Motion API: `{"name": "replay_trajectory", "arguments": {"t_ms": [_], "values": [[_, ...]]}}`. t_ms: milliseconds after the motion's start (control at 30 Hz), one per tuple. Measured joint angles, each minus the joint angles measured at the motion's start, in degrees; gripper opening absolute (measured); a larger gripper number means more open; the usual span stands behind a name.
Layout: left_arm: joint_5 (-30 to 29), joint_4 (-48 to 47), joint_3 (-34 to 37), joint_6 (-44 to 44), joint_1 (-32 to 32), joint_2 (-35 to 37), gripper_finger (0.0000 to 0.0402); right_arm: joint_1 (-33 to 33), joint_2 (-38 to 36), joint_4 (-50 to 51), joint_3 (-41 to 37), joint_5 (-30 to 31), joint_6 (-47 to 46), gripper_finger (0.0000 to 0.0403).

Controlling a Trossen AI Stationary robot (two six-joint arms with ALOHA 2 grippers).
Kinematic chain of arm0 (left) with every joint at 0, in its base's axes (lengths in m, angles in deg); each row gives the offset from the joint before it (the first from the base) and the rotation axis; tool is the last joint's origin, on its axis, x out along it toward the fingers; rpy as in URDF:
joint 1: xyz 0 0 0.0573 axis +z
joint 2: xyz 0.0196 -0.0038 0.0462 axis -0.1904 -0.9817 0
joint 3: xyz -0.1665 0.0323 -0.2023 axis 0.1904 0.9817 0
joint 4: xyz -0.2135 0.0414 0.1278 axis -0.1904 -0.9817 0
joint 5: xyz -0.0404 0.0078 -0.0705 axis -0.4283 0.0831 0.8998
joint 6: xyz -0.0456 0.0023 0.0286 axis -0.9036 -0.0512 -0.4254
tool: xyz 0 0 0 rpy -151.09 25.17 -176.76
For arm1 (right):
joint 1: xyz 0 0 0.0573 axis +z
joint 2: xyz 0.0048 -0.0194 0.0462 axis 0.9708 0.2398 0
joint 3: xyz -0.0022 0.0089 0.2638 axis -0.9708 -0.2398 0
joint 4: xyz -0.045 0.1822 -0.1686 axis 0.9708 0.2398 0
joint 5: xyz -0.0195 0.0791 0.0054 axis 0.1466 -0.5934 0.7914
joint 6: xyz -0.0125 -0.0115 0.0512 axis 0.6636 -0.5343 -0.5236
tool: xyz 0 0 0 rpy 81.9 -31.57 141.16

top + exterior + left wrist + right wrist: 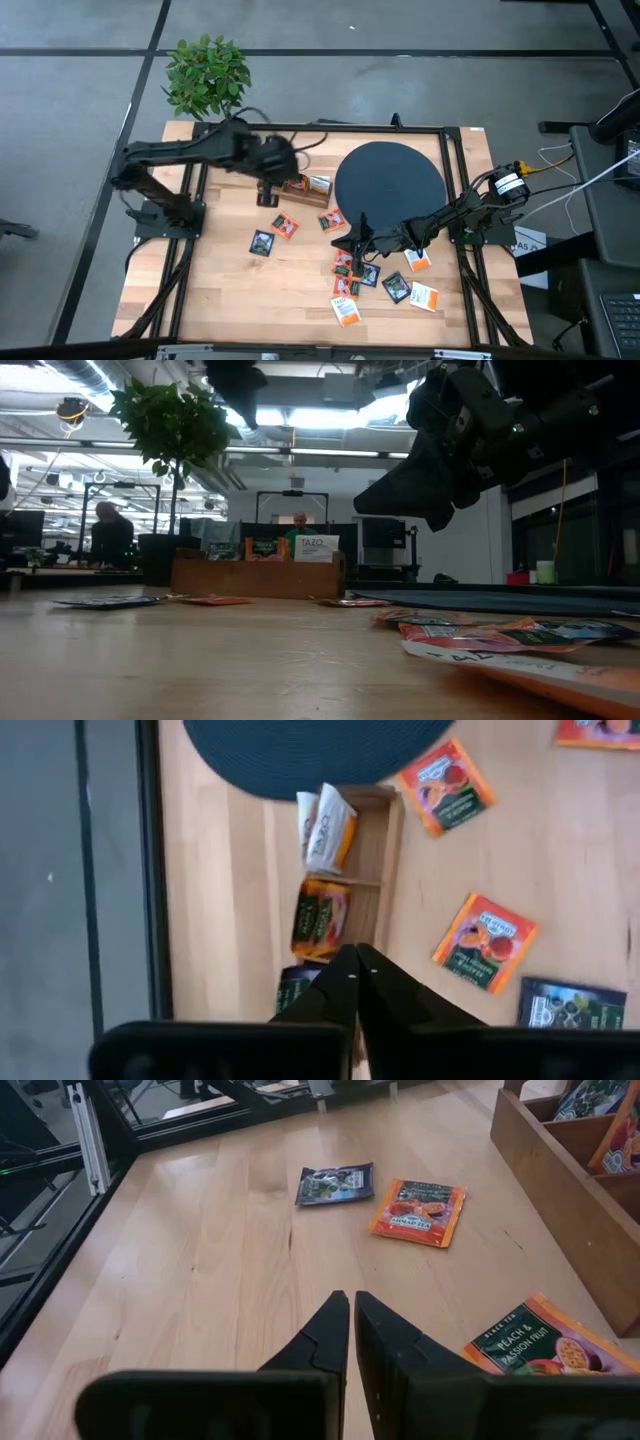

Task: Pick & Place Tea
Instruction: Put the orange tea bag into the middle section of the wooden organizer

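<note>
Butcher-block table (220, 290) carries everything, with a potted plant (206, 74) at its far left corner. Largest on the wood is the black round disc (389, 182), lying flat toward the far right. Just beside its left edge sits the long wooden compartment tray (296, 190), which already holds sachets standing in its cells: a white one marked TAZO (325, 828) nearest the disc, a dark-and-orange one (321, 917) in the next cell, and a dark one partly hidden behind the left arm's fingers.

Tea sachets lie flat and loose on the table. A dark blue sachet (261, 243) and a red-orange sachet (286, 226) rest near each other, a little in front of the tray. A cluster of sachets (385, 285), dark-green, red-orange and white-with-orange, spreads in front of the disc, some overlapping. One reads PEACH & PASSION FRUIT (535, 1342) on a dark band over orange.

Left gripper (354, 975) hangs above the tray's left end, its fingers pressed together and holding nothing. Right gripper (351, 1315) hovers over the cluster's left edge, jaws nearly touching, with no sachet between them.
</note>
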Motion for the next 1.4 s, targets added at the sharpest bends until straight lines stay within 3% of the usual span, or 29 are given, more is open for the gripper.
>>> {"name": "replay_trajectory", "arguments": {"t_ms": [200, 400, 633, 900, 1133, 1400], "values": [[0.6, 11.0, 16.0, -3.5, -4.2, 10.7, 0.0002, 0.0, 0.0, 0.1, 0.0, 0.0, 0.0, 0.0026], [4.8, 21.8, 28.4, -6.7, -8.9, 18.6, 0.0004, 0.0, 0.0, 0.0, 0.0, 0.0, 0.2, 0.0026], [4.5, 29.0, 36.9, -11.3, -14.5, 23.1, 0.0005, -0.3, 0.0, -1.2, 0.0, 0.0, -0.1, 0.0026], [4.8, 39.0, 43.4, -11.5, -17.7, 22.6, 0.0002, -0.3, -0.7, -0.6, 2.7, -1.3, 0.1, 0.0018], [4.9, 42.2, 45.2, -14.3, -18.0, 21.2, 0.0010, -0.2, -0.7, 15.3, 10.8, -8.0, 0.5, 0.0010], [7.5, 42.3, 45.2, -14.3, -18.0, 20.6, 0.0006, 2.3, -0.8, 48.2, 24.6, -11.1, -8.5, 0.0006]]}}
